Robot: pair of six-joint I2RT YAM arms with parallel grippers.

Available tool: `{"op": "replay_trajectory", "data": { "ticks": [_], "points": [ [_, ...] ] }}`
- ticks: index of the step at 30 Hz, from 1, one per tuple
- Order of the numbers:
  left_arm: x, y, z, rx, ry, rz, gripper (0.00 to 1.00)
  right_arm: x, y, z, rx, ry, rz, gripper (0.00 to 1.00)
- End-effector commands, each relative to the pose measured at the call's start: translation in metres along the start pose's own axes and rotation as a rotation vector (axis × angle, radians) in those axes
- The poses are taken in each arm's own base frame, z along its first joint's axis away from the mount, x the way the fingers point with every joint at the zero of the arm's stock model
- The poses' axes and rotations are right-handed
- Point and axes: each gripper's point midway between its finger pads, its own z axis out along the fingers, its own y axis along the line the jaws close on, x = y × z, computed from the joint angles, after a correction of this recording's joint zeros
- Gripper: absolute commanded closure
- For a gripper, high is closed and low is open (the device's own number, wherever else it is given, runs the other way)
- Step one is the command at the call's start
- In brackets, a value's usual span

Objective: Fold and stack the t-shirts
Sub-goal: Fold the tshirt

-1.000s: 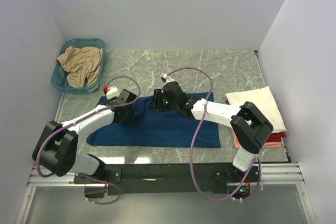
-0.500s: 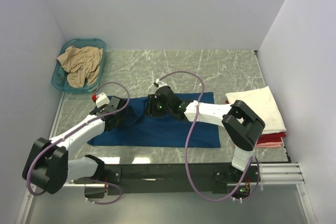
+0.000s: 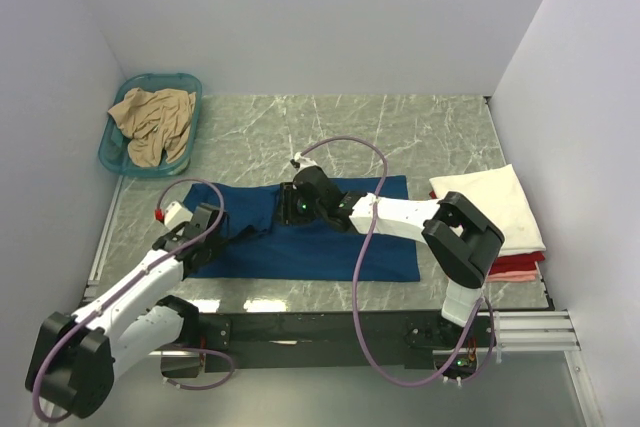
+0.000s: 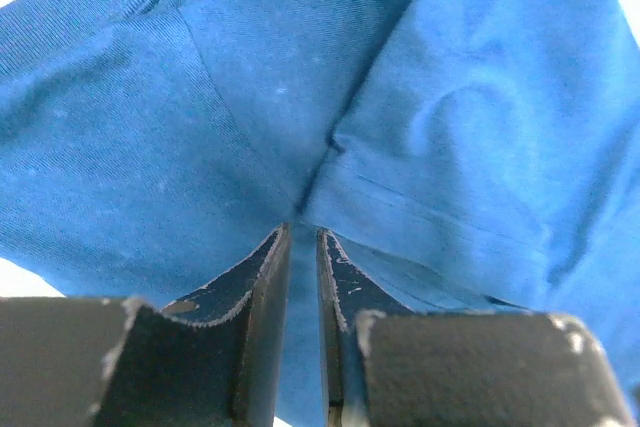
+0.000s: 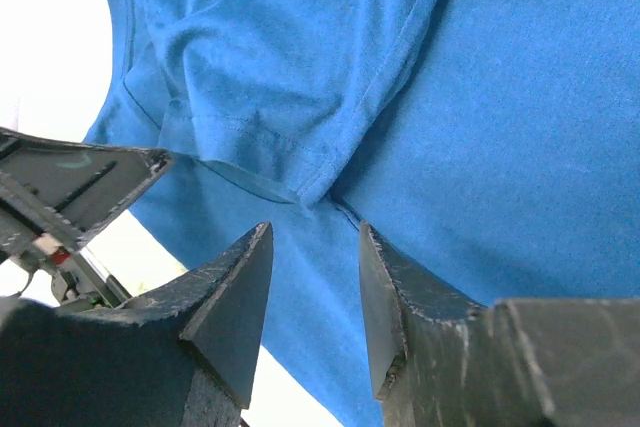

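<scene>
Cloth at the left end of the dark blue t-shirt (image 3: 330,242), lying at the centre of the table (image 3: 420,137), is being pinched by the left gripper (image 4: 302,235), seemingly for a fold, while the right gripper (image 5: 316,232) is hovering close over it, fingers spread.

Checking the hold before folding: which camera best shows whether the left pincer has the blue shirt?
Left wrist view: the left pincer is nearly shut, a fold of the blue shirt pinched between its fingers. The top view shows only the wrist over the shirt's left end; the right wrist view misses that grip.
</scene>
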Motion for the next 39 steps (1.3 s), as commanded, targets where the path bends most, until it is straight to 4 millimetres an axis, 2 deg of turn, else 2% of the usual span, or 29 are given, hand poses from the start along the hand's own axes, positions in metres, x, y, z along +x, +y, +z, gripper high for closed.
{"op": "replay_trajectory", "data": {
  "ticks": [1, 8, 11, 15, 23, 31, 36, 38, 39],
  "points": [
    [-0.002, -0.01, -0.008, 0.054, 0.005, -0.097, 0.77, -0.008, 0.009, 0.004, -0.007, -0.025, -0.018, 0.53],
    [-0.013, -0.015, -0.025, 0.102, -0.012, -0.172, 0.75, 0.006, 0.019, 0.017, -0.021, 0.021, -0.016, 0.53],
    [-0.014, -0.02, -0.028, 0.123, -0.005, -0.176, 0.67, 0.011, 0.02, 0.024, -0.024, 0.039, -0.001, 0.52],
    [-0.013, -0.032, -0.034, 0.176, 0.023, -0.17, 0.5, 0.016, 0.02, 0.033, -0.031, 0.059, 0.026, 0.52],
    [-0.004, -0.052, -0.041, 0.277, 0.085, -0.163, 0.36, 0.017, 0.021, 0.044, -0.031, 0.063, 0.079, 0.52],
    [0.006, -0.061, -0.043, 0.326, 0.141, -0.18, 0.32, 0.009, 0.024, 0.053, -0.026, 0.052, 0.106, 0.57],
    [0.015, -0.065, -0.041, 0.338, 0.188, -0.204, 0.25, 0.008, 0.023, 0.054, -0.017, 0.057, 0.111, 0.6],
    [0.018, -0.064, -0.039, 0.329, 0.201, -0.227, 0.24, 0.005, 0.022, 0.052, -0.016, 0.053, 0.112, 0.64],
    [0.019, -0.066, -0.039, 0.337, 0.208, -0.235, 0.23, 0.002, 0.023, 0.051, -0.016, 0.049, 0.114, 0.7]
  ]
}}
